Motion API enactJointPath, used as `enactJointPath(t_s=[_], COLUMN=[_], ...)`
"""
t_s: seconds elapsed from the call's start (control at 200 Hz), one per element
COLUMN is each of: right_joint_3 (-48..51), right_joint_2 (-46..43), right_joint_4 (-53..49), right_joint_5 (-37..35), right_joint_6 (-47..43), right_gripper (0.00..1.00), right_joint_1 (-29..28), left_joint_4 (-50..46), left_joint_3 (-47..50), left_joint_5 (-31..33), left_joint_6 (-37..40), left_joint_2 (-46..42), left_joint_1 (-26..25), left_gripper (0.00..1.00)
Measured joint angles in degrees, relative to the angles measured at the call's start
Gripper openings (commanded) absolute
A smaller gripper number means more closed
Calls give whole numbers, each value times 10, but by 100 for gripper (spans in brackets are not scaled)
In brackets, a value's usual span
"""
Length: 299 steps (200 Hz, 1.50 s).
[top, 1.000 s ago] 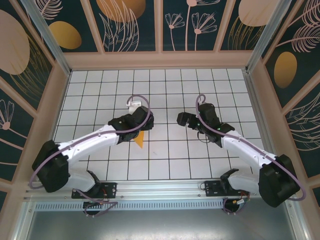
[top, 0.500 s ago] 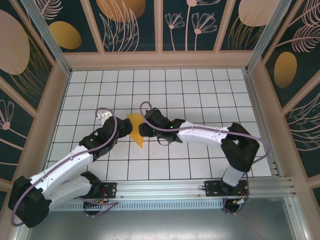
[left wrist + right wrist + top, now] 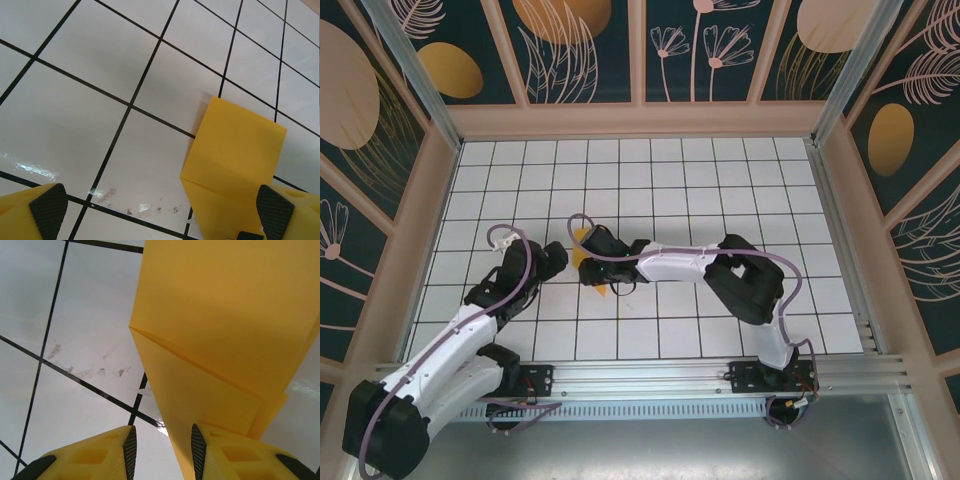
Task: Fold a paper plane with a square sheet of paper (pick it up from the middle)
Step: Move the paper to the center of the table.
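Where the white, black-gridded bench sits inside dark floral wall panels, the folded orange-yellow square sheet of paper lies mid-bench, left claw wide open with one pad beside it, right claw narrowed, gap showing, paper edge between its pads.

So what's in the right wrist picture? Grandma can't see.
Folded orange-yellow paper with a slanted crease covers the right side, over a white table with black grid lines. At the bottom, the right claw shows two yellow fingers slightly apart, the paper's edge running between them.
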<state>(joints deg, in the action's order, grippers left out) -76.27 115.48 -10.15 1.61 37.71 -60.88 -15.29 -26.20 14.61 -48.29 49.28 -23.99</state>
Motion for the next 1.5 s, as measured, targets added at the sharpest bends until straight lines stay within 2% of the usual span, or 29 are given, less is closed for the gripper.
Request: enactJointPath(t_s=[0.295, 0.435, 0.706, 0.866, 1.086, 1.276, 1.496], right_joint_3=[-1, 33, 207, 245, 243, 241, 240], right_joint_2=[22, 6, -123, -191, -270, -257, -227], right_joint_4=[-5, 22, 51, 17, 24, 26, 27], right_joint_5=[-4, 0, 59, 71, 36, 10, 10], right_joint_6=[-3, -19, -114, -143, -98, -60, -56], right_gripper=[37, 37, 36, 38, 35, 27, 27], right_joint_1=[12, 22, 87, 113, 113, 113, 112], left_joint_4=[33, 47, 78, 97, 110, 125, 138], left_joint_3=[16, 17, 21, 26, 26, 26, 26], left_joint_5=[-49, -68, -128, -157, -174, -187, -198], left_joint_6=[0, 0, 0, 0, 0, 0, 0], left_joint_2=[15, 15, 29, 43, 50, 53, 64], left_joint_1=[12, 12, 12, 12, 12, 12, 12], left_gripper=[98, 99, 99, 99, 99, 99, 99])
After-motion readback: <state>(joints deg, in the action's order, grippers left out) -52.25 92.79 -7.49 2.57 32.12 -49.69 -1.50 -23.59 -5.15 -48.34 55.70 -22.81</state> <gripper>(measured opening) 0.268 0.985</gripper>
